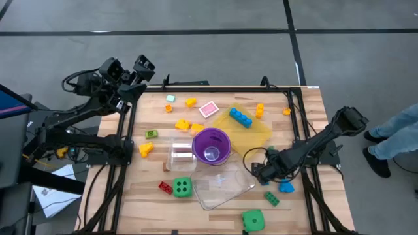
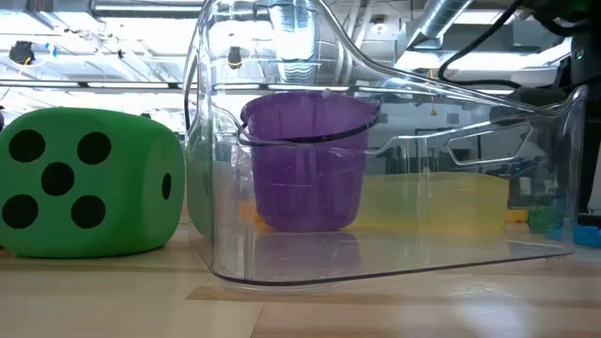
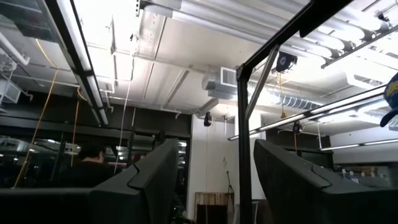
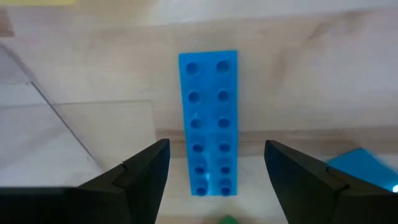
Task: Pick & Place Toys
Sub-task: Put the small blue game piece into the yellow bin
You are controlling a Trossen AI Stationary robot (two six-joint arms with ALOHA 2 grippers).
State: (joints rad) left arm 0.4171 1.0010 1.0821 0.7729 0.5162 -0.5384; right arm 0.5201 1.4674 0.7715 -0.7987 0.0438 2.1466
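The right tool (image 4: 216, 180) hung low over the table (image 1: 307, 130) at about four o'clock, fingers parted wide astride a long blue brick (image 4: 208, 121) lying flat, studs up. It looked light, rigid and slick; its long sides should suit the pinch. The left tool (image 3: 214, 180) waited raised at ten o'clock, half spread, holding nothing.

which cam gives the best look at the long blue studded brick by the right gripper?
Right wrist view: the long blue brick sits mid-frame, studs up, flat on the wood between the open right gripper fingers. In the high view the arm covers it. Low view doesn't clearly show it; left wrist view sees ceiling and walls, not the brick.
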